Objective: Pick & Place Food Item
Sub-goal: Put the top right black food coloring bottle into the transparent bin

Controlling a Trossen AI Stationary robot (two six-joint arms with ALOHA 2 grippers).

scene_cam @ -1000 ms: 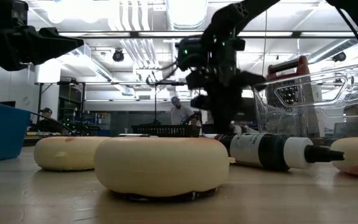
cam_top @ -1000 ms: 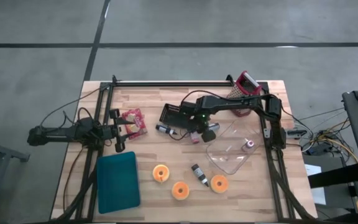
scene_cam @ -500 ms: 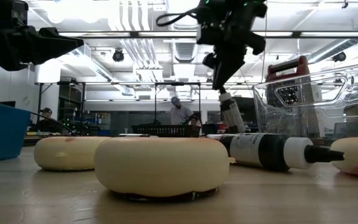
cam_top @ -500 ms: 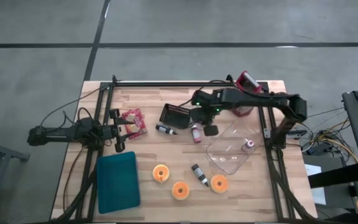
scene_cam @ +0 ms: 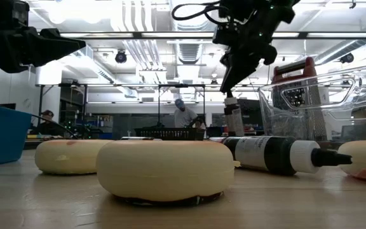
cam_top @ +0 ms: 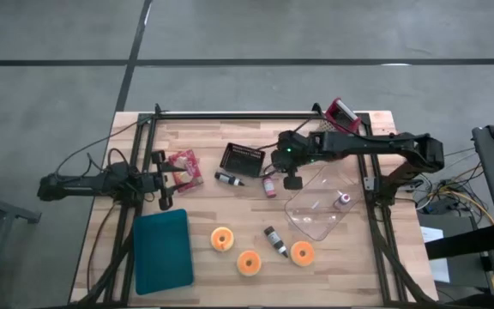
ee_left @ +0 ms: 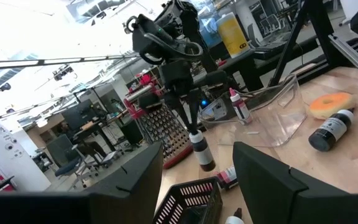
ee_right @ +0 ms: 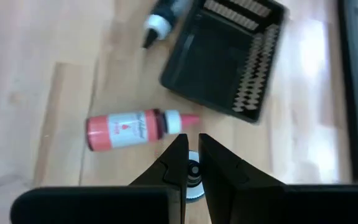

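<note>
Your right gripper (scene_cam: 227, 89), clenched on the small bottle (scene_cam: 235, 118) hanging upright beneath it, is near the clear container (cam_top: 320, 206); left gripper (cam_top: 168, 178) waits released.

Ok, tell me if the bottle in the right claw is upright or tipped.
Nearly upright: the bottle hangs cap-up, leaning slightly, from the shut right claw, as the low and left wrist views show.

Location type: an industrial robotics lab or workshop. Indicators are a wooden butcher-block worktop (cam_top: 230, 219) on a polished concrete floor (cam_top: 230, 34), and exposed ceiling ducts (scene_cam: 138, 54) with strip lighting (scene_cam: 138, 35) overhead. Behind it are metal racks (scene_cam: 68, 102) and a person (scene_cam: 183, 114) at distant benches.
</note>
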